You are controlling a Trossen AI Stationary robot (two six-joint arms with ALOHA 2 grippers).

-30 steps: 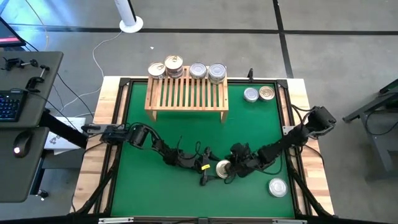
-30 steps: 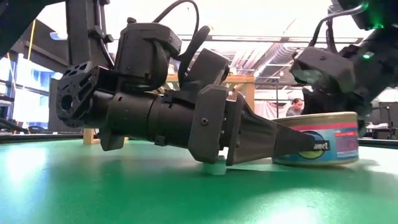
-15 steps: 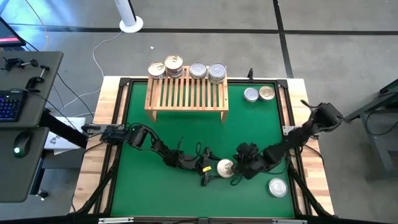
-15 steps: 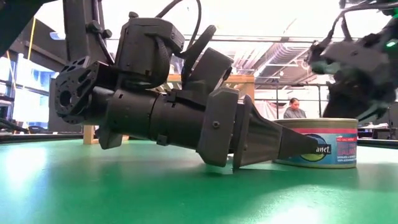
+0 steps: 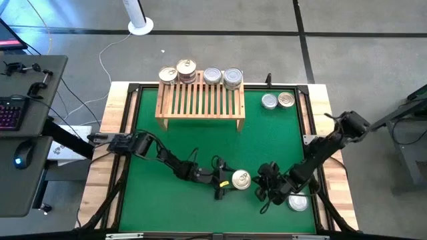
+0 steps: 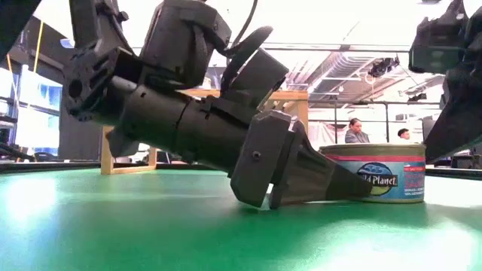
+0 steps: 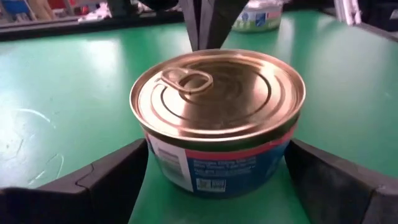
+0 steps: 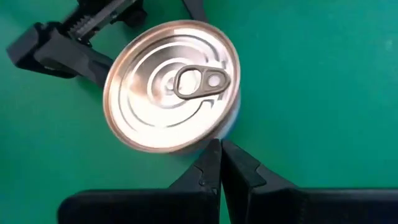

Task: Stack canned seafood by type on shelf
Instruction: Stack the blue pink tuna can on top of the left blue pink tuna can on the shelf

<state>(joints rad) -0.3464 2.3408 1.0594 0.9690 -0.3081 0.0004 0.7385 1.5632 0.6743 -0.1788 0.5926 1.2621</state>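
Observation:
A gold-lidded tin with a blue and pink label [image 7: 217, 106] stands upright on the green mat [image 5: 167, 140], a little nearer than its middle. My left gripper [image 7: 216, 149] lies low along the mat, open, with one finger on each side of this tin. My right gripper [image 8: 221, 152] is shut and stands just right of the tin [image 5: 241, 179], with its tips off the rim. The light-wood shelf [image 5: 200, 100] stands at the far side, with several tins along its far edge [image 5: 212, 75]. My left gripper comes at the tin level from the table's left. Its fingers [image 7: 118, 174] stand close against the side wall [image 7: 161, 162] on both sides. I cannot tell whether they touch it. The tin rests with its base on the mat.
A silver tin [image 5: 297, 200] lies on the mat near my right gripper [image 5: 267, 185]. A silver tin [image 5: 269, 101] and a gold one [image 5: 286, 99] sit right of the shelf. Bare mat lies between shelf and grippers. People stand in the room behind.
My right gripper has drawn back from the tin toward the table's near right corner and risen off it. My left gripper has tipped nose-down, its rear end rising, with its fingers staying beside the tin. The tin has kept about its place on the mat.

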